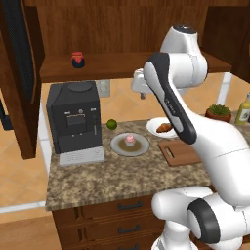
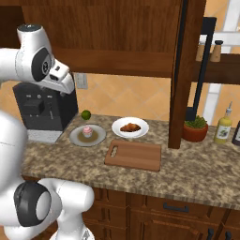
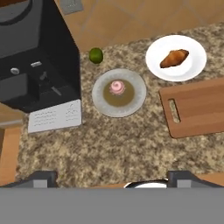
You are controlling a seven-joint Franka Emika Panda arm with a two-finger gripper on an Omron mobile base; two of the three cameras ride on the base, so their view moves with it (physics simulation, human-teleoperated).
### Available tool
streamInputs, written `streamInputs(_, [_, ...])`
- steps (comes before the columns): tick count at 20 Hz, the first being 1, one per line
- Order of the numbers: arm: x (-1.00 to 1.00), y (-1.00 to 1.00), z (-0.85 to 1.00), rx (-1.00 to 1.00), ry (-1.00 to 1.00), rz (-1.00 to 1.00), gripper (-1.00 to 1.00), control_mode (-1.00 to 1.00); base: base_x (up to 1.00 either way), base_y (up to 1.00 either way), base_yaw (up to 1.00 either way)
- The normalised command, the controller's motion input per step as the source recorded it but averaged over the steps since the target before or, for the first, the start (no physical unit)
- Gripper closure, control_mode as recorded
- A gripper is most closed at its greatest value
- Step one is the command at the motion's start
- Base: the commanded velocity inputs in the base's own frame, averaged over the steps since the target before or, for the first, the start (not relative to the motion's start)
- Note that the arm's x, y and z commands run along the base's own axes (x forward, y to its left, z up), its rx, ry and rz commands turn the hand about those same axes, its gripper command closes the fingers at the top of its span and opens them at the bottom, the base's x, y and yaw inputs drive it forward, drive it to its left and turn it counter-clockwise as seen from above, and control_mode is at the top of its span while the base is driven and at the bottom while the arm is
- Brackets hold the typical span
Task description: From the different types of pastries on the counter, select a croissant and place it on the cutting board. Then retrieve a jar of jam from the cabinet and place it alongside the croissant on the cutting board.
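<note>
Pastries sit on the speckled brown-and-beige granite tabletop [image 2: 197, 173]: the small golden-brown crescent croissant [image 3: 174, 57] lies on a round white plate [image 3: 192, 72], and the small pink-frosted cupcake [image 3: 116, 87] stands on a round grey plate [image 3: 131, 103] just beside it. Next to the white plate lies the flat reddish-brown wooden cutting board [image 2: 133, 154], bare, with a slot handle at one end. A small green lime [image 3: 96, 55] rests between the grey plate and a black coffee machine [image 1: 75, 119]. On the shelf of the dark-brown wooden wall cabinet [image 1: 112, 29], the small dark jar of jam with a red lid [image 1: 77, 59] stands upright above the coffee machine. A potted green plant [image 2: 195, 129] and a yellowish bottle [image 2: 223, 127] stand farther along. The tool [image 3: 113, 178] hovers high over the tabletop, well apart from the pastries; its finger tips stand far apart, holding nothing.
</note>
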Motion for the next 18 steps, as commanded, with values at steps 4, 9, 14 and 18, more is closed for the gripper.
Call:
streamInputs(4, [0.0, 0.8, 0.46, 0.07, -0.03, 0.04, -1.0, -1.0, 0.0, 0.0, 0.0])
streamInputs(9, [0.0, 0.78, 0.04, 0.02, -0.09, 0.24, -1.0, -1.0, 0.0, 0.0, 0.0])
streamInputs(14, [0.26, 0.62, 0.0, 0.0, -0.13, 0.3, -1.0, -1.0, 0.0, 0.0, 0.0])
streamInputs(18, [0.33, 0.31, 0.04, 0.0, -0.17, 0.27, -1.0, -1.0, 0.0, 0.0, 0.0])
